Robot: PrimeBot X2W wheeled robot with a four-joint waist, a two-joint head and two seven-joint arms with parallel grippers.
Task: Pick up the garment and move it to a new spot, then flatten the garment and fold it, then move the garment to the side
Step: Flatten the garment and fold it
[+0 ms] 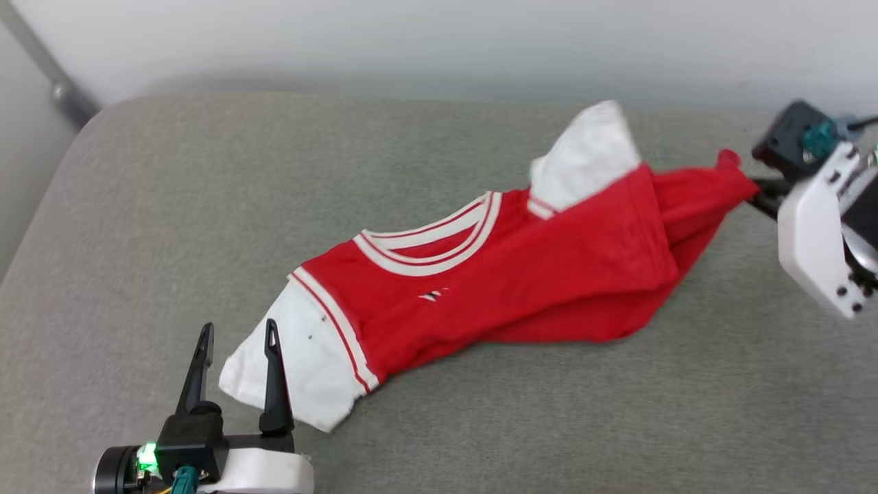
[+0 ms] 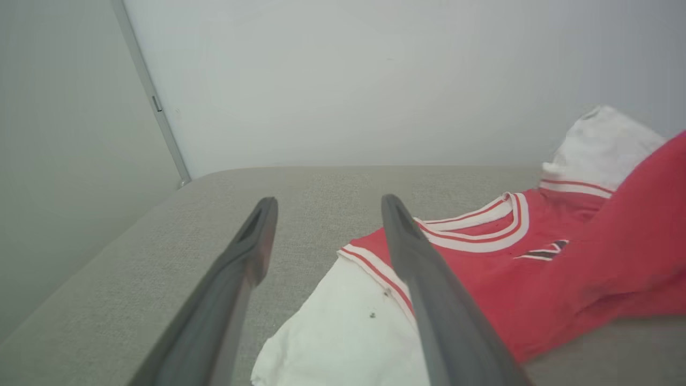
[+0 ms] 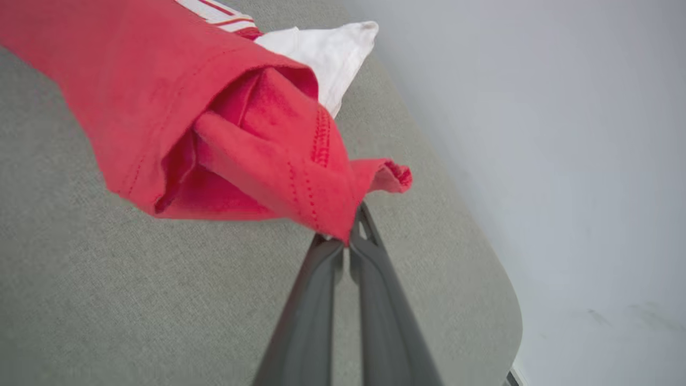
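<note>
left gripper (image 1: 239, 326): closest thing to the camera, bottom left of the head view. Jaws spread wide, nothing between them. Fingers point away from the robot.
left gripper vs sleeve: its right finger (image 2: 429, 279) crosses over the near white sleeve (image 1: 302, 363) in both views, honestly can't tell if it touches the cloth.
near white sleeve: flat on the cushion, with a red-and-white striped band where it meets the red. A couple of tiny dark specks on it.
garment (image 1: 549, 274): the red jersey lies crumpled across the middle of the grey cushion (image 1: 137, 206), running from near left to far right. It's folded over itself, so no letters or number are showing, just a small black-and-white mark (image 1: 433, 295) on the red.
collar (image 1: 425, 240): striped red and white, open towards the far side and lying flat.
right gripper (image 3: 348, 236): far right of the head view, jaws closed tight and pinching a corner of the garment's red hem. A little tuft of fabric (image 3: 394, 177) pokes out past the fingertips, and the red cloth draws to a point there.
far white sleeve (image 1: 590, 158): sticks up behind the red folds, towards the back edge of the cushion.
wall (image 1: 411, 41): plain and pale, right behind the cushion, with a grey metal strip (image 1: 48, 68) running diagonally in the far left corner.
</note>
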